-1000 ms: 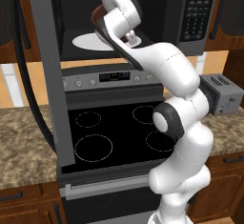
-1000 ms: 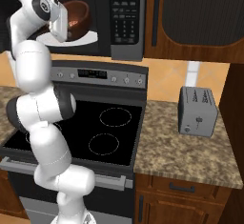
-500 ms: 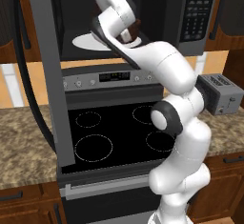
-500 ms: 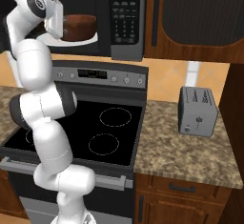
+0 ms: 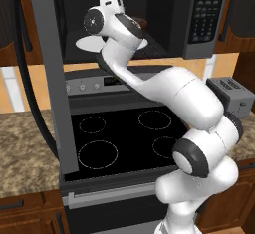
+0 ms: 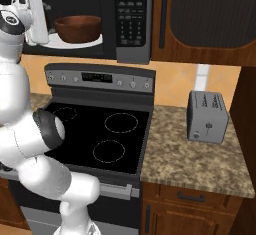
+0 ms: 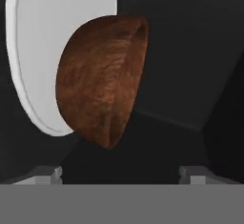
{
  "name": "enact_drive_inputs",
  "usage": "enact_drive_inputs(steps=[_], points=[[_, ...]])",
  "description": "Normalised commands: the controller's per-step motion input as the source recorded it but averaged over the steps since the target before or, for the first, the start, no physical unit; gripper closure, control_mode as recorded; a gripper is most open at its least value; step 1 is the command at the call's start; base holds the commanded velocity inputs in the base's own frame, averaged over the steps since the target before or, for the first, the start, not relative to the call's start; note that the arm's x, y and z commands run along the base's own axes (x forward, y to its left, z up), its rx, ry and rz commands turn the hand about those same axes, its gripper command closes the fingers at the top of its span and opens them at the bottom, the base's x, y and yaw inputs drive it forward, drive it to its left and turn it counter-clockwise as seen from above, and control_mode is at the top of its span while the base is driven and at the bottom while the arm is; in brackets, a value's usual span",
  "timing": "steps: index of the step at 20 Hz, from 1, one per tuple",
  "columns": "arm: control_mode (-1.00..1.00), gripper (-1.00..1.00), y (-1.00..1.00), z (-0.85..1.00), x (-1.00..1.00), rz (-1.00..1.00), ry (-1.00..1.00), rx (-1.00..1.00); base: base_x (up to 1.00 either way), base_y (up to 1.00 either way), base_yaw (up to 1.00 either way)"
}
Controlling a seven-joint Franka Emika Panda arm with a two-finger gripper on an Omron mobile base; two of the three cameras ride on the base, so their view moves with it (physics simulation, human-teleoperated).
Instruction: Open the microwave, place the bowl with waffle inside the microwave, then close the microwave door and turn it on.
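Observation:
The microwave point(image 6: 132, 19) is open, its door point(image 5: 50, 78) swung out to the left. Inside, the reddish-brown bowl point(image 6: 77, 28) stands upright on the white turntable plate point(image 6: 60, 43). The waffle is hidden within the bowl. My gripper point(image 6: 40, 24) hangs at the cavity's mouth, left of the bowl and apart from it. In the rolled hand view the bowl point(image 7: 102, 80) and plate point(image 7: 43, 51) lie ahead, and the gripper point(image 7: 120, 174) is open with its tips wide and nothing between them. In the left base view my hand covers most of the bowl point(image 5: 141, 24).
The black-topped stove point(image 5: 124, 133) lies below the microwave. A small grey toaster point(image 6: 207, 116) stands on the granite counter point(image 6: 200, 159) at the right. The keypad panel point(image 6: 131, 14) is on the microwave's right side. Wooden cabinets point(image 6: 210, 14) flank it.
My gripper has let go of the bowl and drawn back out toward the cavity's left front. The bowl stays on the turntable plate.

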Motion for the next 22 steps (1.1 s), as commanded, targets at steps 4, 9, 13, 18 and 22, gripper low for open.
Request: enact_drive_inputs(steps=[4, 9, 13, 18, 22], points=[[-1.00, -1.00, -0.51, 0.22, -1.00, 0.00, -0.47, 0.19, 0.00, 0.00, 0.00], [-1.00, -1.00, -0.35, 0.03, -1.00, -0.02, -0.10, 0.20, 0.00, 0.00, 0.00], [-1.00, -1.00, -0.26, 0.04, -1.00, -0.04, 0.07, 0.25, 0.00, 0.00, 0.00], [-1.00, -1.00, -0.19, -0.06, -1.00, -0.06, 0.16, 0.05, 0.00, 0.00, 0.00], [-1.00, -1.00, -0.19, -0.46, -0.75, -0.04, 0.23, -0.24, 0.00, 0.00, 0.00]])
